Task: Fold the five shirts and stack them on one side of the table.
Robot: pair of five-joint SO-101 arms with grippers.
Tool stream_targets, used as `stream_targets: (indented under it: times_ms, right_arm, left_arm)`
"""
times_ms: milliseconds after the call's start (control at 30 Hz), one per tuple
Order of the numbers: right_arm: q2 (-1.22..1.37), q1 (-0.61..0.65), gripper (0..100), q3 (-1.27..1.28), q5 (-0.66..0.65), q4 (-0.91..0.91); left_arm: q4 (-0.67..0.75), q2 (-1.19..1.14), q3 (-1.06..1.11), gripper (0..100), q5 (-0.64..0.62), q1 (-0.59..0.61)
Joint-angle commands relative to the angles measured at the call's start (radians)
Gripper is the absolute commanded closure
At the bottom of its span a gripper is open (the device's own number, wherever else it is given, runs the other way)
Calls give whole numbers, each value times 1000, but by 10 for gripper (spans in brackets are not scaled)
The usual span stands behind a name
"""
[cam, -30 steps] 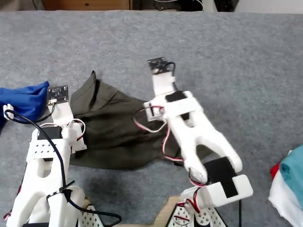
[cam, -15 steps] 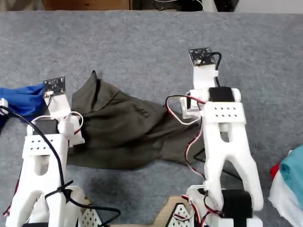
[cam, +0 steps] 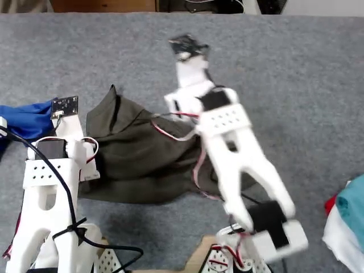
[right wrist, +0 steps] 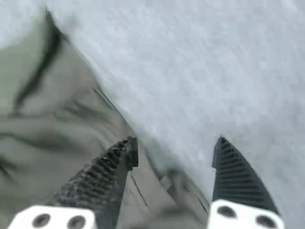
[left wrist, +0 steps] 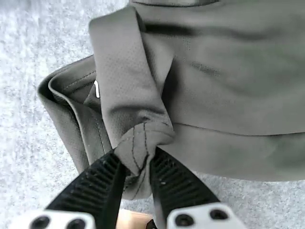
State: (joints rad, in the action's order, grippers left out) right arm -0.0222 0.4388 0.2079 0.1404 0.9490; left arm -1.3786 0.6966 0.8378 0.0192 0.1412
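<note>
Olive shirt (cam: 142, 153) is laid crumpled on the grey table (cam: 284, 68), left of centre, between the two arms. Not yet flat, so folding of this one is judged barely started.

Left gripper (left wrist: 138, 160) is clamped on a bunched fold at the shirt's left edge; the cloth is seen puckered between the ribbed pads (left wrist: 102, 179). Likely reason: that edge is pinned as one hold so the fabric can be tensioned or lifted.

Right gripper (right wrist: 174, 145) is held wide, nothing in it, above the shirt's far-right edge where cloth meets table. Likely a second hold is being lined up; a flat fold needs two grasps.

Pose: left arm (cam: 51, 182) is run straight from the near edge, wrist pitched down onto the cloth. Right arm (cam: 227, 136) is stretched diagonally from its near-right base toward far-left, over the shirt.

Blue shirt (cam: 25, 119) is bunched at the left edge, just beside the left arm. A teal, white and red pile (cam: 350, 222) is seen at the near-right edge.
</note>
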Motion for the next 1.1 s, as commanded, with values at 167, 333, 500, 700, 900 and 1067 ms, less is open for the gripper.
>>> stream_targets:
  times_ms: [167, 333, 500, 700, 900, 1067]
  right_arm:
    - [526, 124, 761, -591, 124, -12]
    - [779, 183, 761, -935, 127, 87]
    - [998, 228, 759, -1282, 127, 173]
    - [1242, 274, 759, -1581, 127, 186]
    - [1411, 292, 761, -1718, 127, 178]
    - [1452, 243, 889, -1771, 121, 175]
  left_arm:
    - [-3, 5, -55, 981, 2, 0]
    - [-11, 10, -49, 981, 2, 5]
    - [-11, 12, -55, 981, 2, -2]
    - [-11, 12, -49, 981, 2, 5]
    - [-11, 12, -51, 981, 2, 6]
    - [-11, 12, -51, 981, 2, 6]
